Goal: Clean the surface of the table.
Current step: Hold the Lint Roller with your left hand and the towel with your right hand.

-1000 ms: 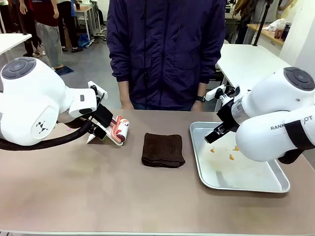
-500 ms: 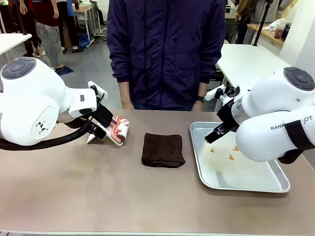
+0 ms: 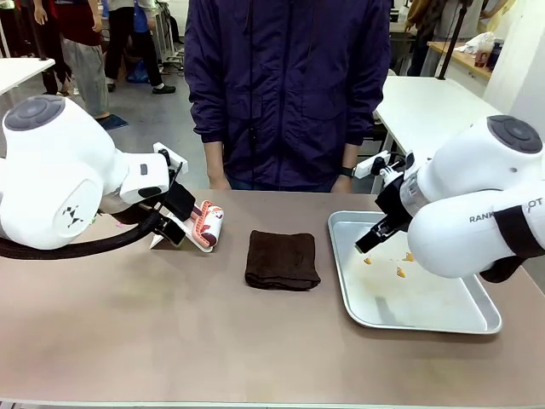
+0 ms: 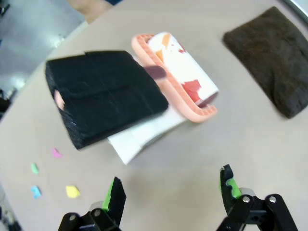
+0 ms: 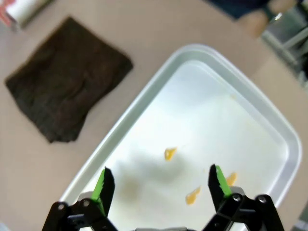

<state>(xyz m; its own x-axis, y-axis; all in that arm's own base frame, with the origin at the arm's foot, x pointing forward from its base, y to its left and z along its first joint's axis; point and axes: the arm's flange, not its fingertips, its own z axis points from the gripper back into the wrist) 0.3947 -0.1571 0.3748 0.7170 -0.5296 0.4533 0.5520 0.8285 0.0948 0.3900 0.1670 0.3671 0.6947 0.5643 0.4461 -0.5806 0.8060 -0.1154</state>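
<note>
The brownish-beige table [image 3: 170, 324] carries a folded dark brown cloth [image 3: 282, 260] at its middle, also seen in the left wrist view as the cloth [image 4: 276, 57] and in the right wrist view as the cloth [image 5: 67, 79]. My left gripper [image 3: 173, 228] hovers open just above the tabletop [image 4: 192, 149], short of a black block [image 4: 103, 94] on white paper and a pink-rimmed roll [image 4: 180, 72]. My right gripper [image 5: 161, 180] is open over the silver tray [image 5: 269, 120], with nothing between its fingers; in the front view the right gripper [image 3: 368, 240] hangs above the tray's far-left part.
Orange crumbs [image 5: 169, 153] lie in the tray [image 3: 426, 317]. Small coloured paper scraps [image 4: 72, 191] dot the table near my left gripper. The roll [image 3: 207, 226] lies left of the cloth. A person [image 3: 285, 85] stands at the far edge, hands near the table.
Both arms have shifted only a touch. The cloth, roll and tray lie where they were, and both grippers stay open.
</note>
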